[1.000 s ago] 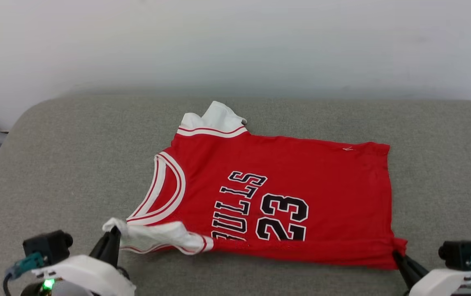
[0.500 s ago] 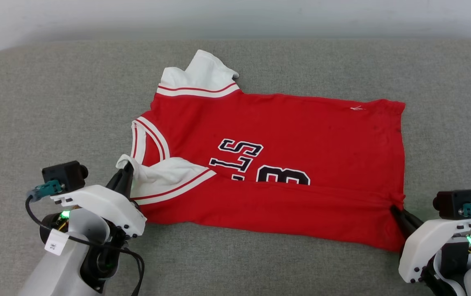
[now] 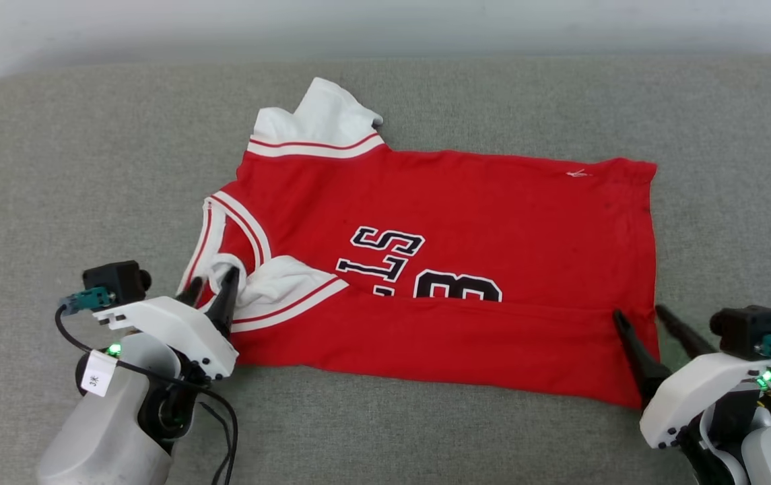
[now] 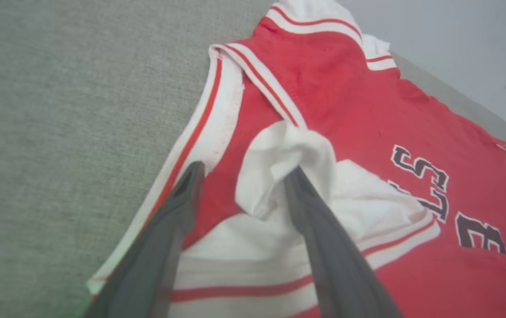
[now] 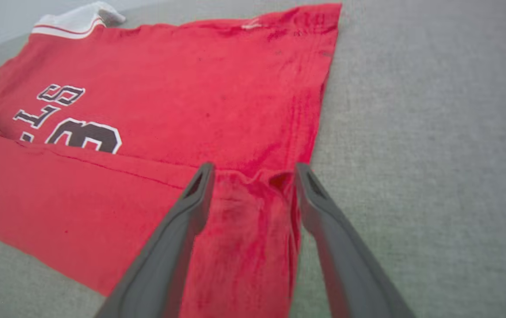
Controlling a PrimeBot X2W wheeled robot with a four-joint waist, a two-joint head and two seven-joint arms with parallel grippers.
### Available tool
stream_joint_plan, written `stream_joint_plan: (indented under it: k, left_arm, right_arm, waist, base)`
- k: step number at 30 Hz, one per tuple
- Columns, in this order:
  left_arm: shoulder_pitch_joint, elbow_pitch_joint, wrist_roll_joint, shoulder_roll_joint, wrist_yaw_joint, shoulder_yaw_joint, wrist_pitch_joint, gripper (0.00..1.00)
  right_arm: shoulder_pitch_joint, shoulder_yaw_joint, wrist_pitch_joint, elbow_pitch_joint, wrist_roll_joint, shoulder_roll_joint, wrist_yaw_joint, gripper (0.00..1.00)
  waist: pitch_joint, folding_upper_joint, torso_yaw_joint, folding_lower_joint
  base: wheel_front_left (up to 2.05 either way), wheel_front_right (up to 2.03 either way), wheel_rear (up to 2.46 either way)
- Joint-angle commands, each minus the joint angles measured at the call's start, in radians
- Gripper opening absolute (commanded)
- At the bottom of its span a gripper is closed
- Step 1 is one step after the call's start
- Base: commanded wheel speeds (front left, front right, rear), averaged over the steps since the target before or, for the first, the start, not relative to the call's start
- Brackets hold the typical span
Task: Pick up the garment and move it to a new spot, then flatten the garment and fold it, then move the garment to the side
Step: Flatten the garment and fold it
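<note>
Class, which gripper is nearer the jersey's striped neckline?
Left. The left gripper is open right beside the neckline; the right gripper is open at the hem corner of the jersey.

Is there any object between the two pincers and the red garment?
Nothing visible does. The left pincer stands open astride the white sleeve of the garment, and the right pincer stands open astride its hem corner.

Soft, matt cloth garment (image 3: 466,209) on rough, matt grey woven upholstery (image 3: 89,168)
</note>
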Motion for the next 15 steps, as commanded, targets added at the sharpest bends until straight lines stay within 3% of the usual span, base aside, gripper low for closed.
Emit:
stream_joint_plan:
  k: [1,10,11,15]
  left_arm:
    - [-0.010,0.011,0.012,0.010,-0.003,0.007,-0.029,1.00]
    - [0.027,-0.023,0.034,0.066,0.032,0.019,-0.052,1.00]
    - [0.044,-0.067,0.024,0.107,0.042,0.017,0.006,1.00]
    - [0.070,-0.144,-0.016,0.178,0.048,0.005,0.174,1.00]
  right_arm:
    - [-0.009,0.004,-0.070,-0.018,-0.003,0.005,-0.001,1.00]
    - [0.050,-0.005,-0.266,-0.073,-0.055,0.032,-0.001,1.00]
    - [0.075,-0.019,-0.274,-0.102,-0.082,0.052,-0.001,1.00]
    - [0.113,-0.041,-0.262,-0.147,-0.106,0.075,-0.001,1.00]
  waist:
    - [-0.023,-0.0001,0.005,-0.0002]
    - [-0.111,-0.0001,0.003,-0.0002]
    - [-0.132,-0.0001,0.000,-0.0002]
    - [-0.149,-0.0001,-0.002,-0.0002]
  base:
    - [0.00,0.00,0.00]
    - [0.00,0.00,0.00]
    - [0.00,0.00,0.00]
    - [0.00,0.00,0.00]
